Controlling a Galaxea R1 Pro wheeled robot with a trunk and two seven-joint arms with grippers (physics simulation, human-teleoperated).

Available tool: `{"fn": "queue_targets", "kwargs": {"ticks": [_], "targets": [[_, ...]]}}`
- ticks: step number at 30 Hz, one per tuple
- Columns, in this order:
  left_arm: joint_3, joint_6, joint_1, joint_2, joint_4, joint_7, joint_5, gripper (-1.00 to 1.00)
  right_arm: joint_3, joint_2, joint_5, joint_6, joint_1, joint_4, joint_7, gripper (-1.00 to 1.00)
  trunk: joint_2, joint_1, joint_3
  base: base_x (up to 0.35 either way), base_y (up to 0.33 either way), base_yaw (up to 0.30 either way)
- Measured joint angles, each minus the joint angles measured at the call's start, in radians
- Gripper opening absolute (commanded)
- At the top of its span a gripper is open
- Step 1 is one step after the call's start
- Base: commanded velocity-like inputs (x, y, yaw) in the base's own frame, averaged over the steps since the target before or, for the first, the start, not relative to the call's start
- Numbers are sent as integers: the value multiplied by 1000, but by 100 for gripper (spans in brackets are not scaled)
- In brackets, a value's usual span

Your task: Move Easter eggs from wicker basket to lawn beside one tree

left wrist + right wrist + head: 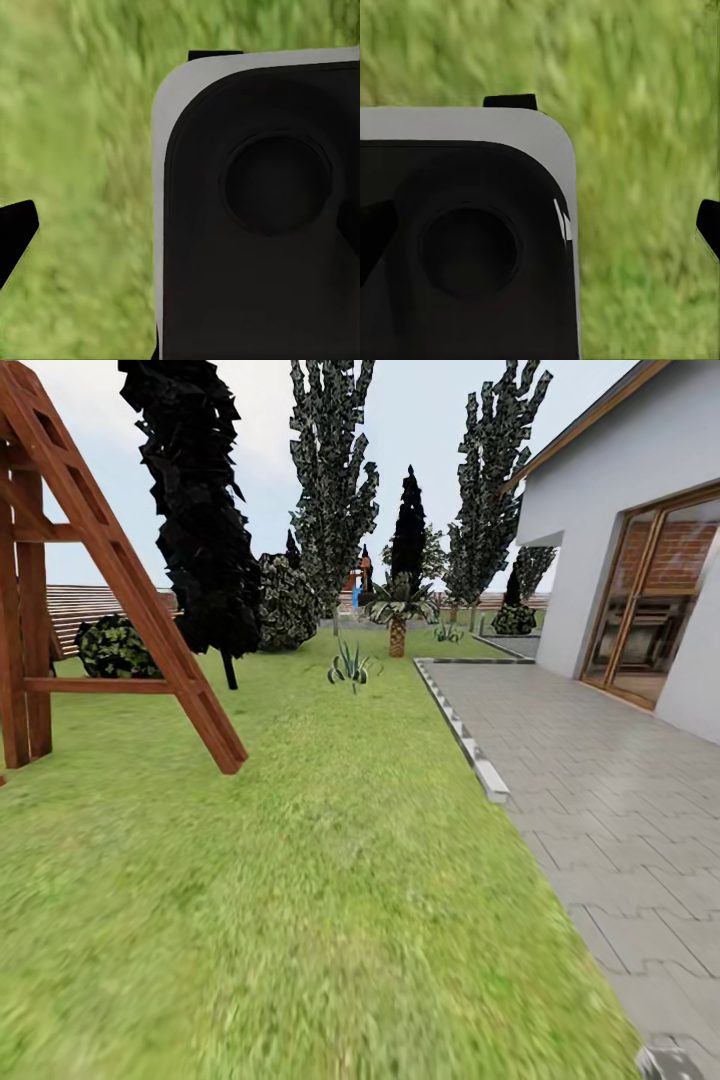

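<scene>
Grass made up the largest thing in sight: the lawn (330, 880), mottled green and flat, ran from the near edge of the head view back to the planting at the far end of the garden. Beside it on the right lay a grey paved terrace (600, 780) with a pale kerb (465, 745) between the two, and past that a white house wall (600, 510) with wood-framed glass doors (655, 600). A red-brown wooden A-frame (110, 580) stood on the grass at the left, cut off by the picture's edge. A dark slatted fence (85, 605) showed behind it, partly screened by a round shrub (115, 648).

Trees stood far back — a black columnar one (195, 510), then a tall tree (333, 480) with a jagged dark green crown flecked pale, its thin trunk hard to make out against the bushes, and a second like it (490, 490) near the house. A short palm (398, 615) and a spiky plant (350, 665) were smaller still.

In each wrist view a dark rounded robot body with a pale rim (262, 210) (465, 240) hung over blurred grass. A black tip (15, 232) (709, 225) showed at the picture's edge in each — too little to tell whether either arm's jaws were apart or together.
</scene>
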Motion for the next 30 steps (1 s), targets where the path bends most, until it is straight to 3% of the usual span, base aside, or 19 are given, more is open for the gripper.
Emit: {"fn": "queue_targets", "kwargs": {"ticks": [30], "targets": [[0,0,0,0,0,1,0,100,0,0,0,0,0,0,0,100,0,0,0,329,0,0]]}}
